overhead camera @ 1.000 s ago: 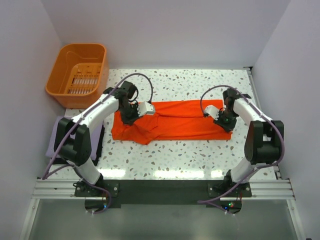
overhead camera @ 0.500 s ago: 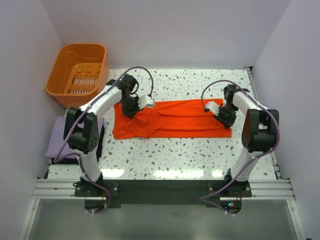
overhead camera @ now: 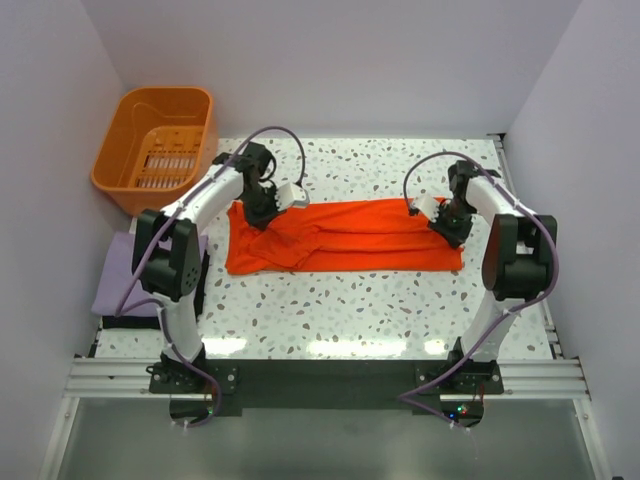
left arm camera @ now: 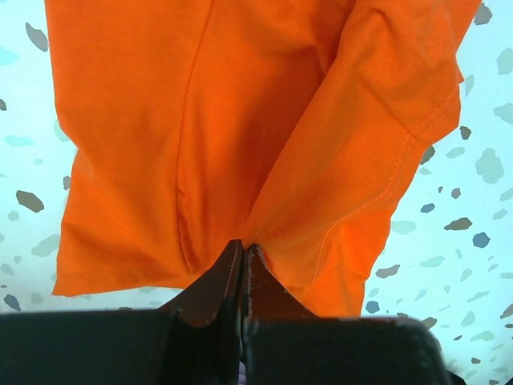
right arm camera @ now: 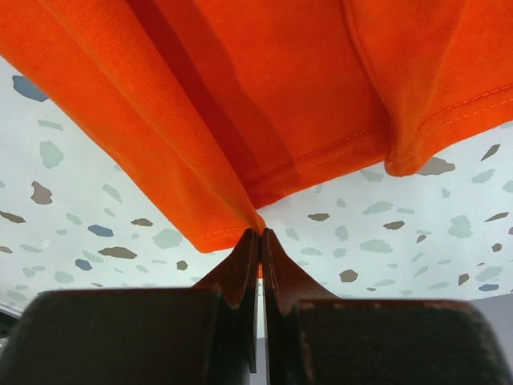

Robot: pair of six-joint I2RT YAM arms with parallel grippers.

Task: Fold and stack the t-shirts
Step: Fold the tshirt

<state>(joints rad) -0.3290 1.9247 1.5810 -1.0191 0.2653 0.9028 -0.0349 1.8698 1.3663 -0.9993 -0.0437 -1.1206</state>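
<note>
The orange-red t-shirt [overhead camera: 345, 237] lies stretched sideways across the middle of the speckled table, partly folded lengthwise. My left gripper [overhead camera: 263, 212] is shut on its left end; in the left wrist view the cloth [left arm camera: 240, 120] hangs from the pinched jaws [left arm camera: 243, 247]. My right gripper [overhead camera: 448, 226] is shut on the shirt's right edge; in the right wrist view the hem [right arm camera: 240, 120] is pinched at the fingertips [right arm camera: 258, 234]. The lavender-purple t-shirt [overhead camera: 117, 278] lies folded on a black board at the table's left side, partly hidden by the left arm.
A rigid orange slotted basket [overhead camera: 156, 147] stands at the back left corner. White walls close in on the left, back and right. Bare speckled table [overhead camera: 350, 300] lies in front of the shirt, with a black strip along the near edge.
Both grippers have moved toward the back of the table, carrying the shirt's ends with them. The shirt has shifted back and lies flatter and more stretched out.
</note>
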